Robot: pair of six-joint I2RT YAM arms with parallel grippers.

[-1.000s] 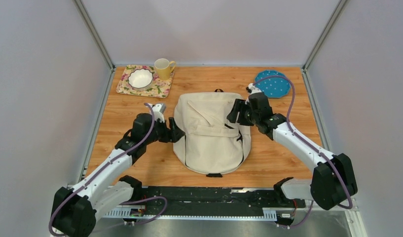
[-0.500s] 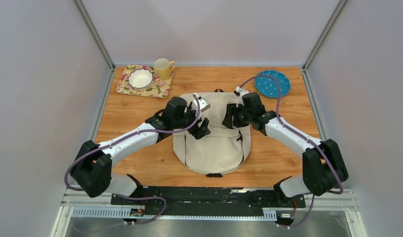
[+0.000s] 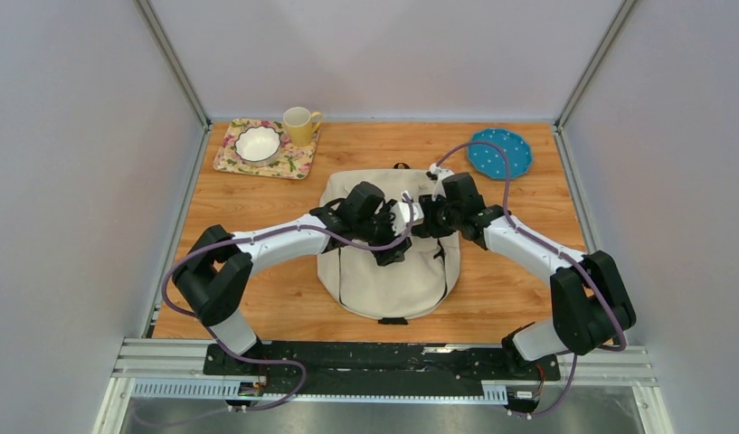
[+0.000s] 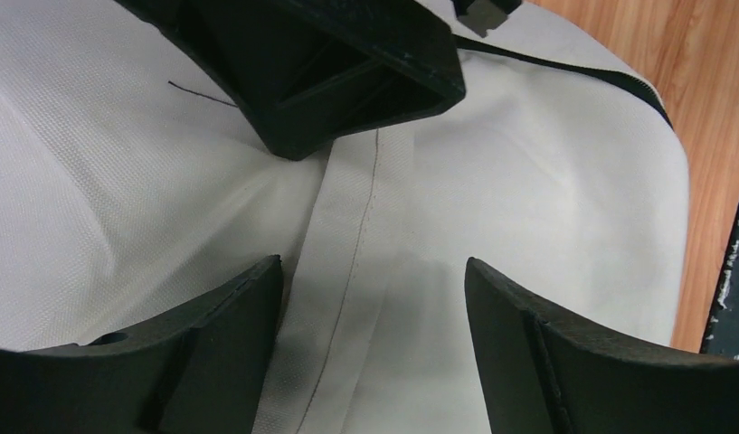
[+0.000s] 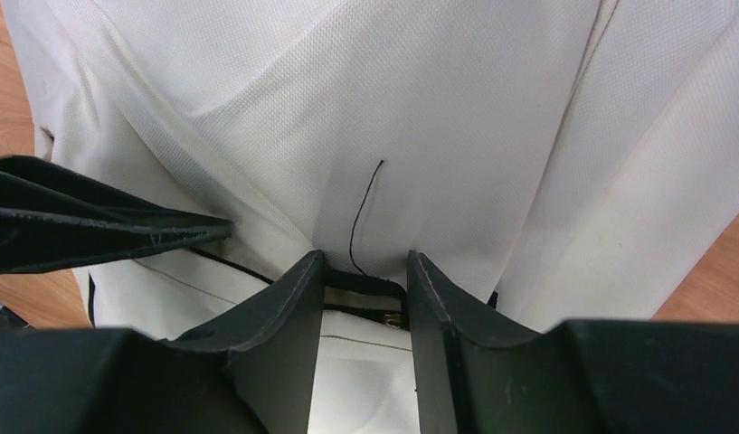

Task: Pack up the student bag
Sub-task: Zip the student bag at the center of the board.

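The student bag (image 3: 383,276) lies flat in the middle of the counter (image 3: 257,203), and both hands are crowded over its front. That closeness is my worry: the left wrist camera shows the right hand's black body almost over the left hand (image 4: 373,271), so a small sideways move could knock them together. The left hand is spread wide and grasps nothing, straddling a stitched cloth band (image 4: 356,208). The right hand (image 5: 365,267) has its fingers drawn in on either side of a dark edging (image 5: 365,287). I cannot tell whether it has actually pinched it. If it has only the thin trim, a pull may slip off or drag the whole soft bag. Only the right wrist view shows that edging; only the overhead shows the yellow mug (image 3: 298,125), white bowl (image 3: 258,142) and blue plate (image 3: 499,153), well apart at the far edge
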